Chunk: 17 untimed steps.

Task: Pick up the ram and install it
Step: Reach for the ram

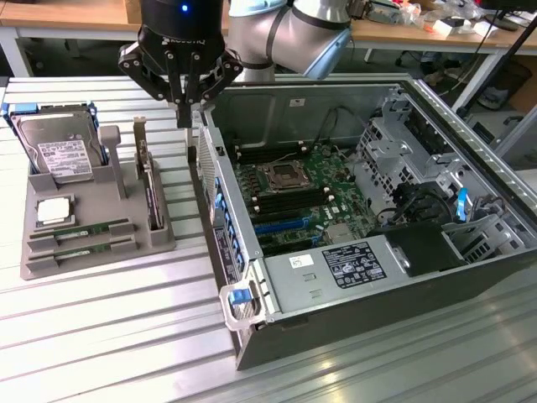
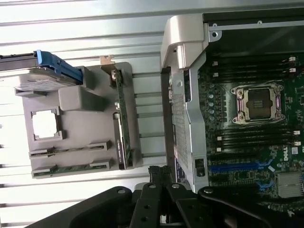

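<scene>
We see a narrow lane of bare bench point(image 1: 186, 220) between the tray point(image 1: 99, 200) and the case wall point(image 1: 215, 197). In the exterior view the gripper point(image 1: 188, 119), fingers point(image 1: 180, 92) pressed together, hangs above the lane's twelve o'clock end. The ram sticks point(image 1: 84, 230) stand on edge with open air overhead. The upright card point(image 1: 152, 189) fences them at three o'clock, and the chip point(image 1: 52, 210) and drive point(image 1: 60, 153) stand at twelve. At six o'clock of the tray we find wide bare bench. Inside the case, the slots point(image 1: 289, 200) beside the socket point(image 1: 281, 176) lie open from above. The wall guards their nine o'clock; the cage point(image 1: 403, 143) and cables point(image 1: 401, 201) crowd three.
</scene>
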### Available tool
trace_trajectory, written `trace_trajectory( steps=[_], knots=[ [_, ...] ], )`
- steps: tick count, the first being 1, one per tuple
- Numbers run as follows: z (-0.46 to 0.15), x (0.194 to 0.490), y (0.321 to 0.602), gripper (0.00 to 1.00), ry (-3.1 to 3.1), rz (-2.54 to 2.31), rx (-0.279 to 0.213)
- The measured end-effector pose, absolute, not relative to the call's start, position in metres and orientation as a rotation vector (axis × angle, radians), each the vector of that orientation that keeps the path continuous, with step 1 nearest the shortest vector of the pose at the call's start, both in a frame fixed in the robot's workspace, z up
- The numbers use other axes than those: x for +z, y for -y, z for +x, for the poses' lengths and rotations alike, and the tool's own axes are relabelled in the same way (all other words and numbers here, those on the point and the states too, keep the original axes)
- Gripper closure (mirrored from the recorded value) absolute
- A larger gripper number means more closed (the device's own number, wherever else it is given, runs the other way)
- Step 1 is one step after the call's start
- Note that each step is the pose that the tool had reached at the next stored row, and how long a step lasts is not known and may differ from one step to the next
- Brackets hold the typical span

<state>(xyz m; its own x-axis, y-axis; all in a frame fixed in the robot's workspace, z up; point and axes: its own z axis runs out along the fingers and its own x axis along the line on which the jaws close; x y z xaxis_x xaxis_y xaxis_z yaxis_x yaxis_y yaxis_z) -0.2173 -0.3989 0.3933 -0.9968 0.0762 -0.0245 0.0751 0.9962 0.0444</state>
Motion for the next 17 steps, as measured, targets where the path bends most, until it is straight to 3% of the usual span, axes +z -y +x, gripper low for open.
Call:
trace_trajectory(
  steps=[17],
  knots=[
    [-0.243,0.393,0.399,0.9,-3.112,0.118,0.068]
  ],
)
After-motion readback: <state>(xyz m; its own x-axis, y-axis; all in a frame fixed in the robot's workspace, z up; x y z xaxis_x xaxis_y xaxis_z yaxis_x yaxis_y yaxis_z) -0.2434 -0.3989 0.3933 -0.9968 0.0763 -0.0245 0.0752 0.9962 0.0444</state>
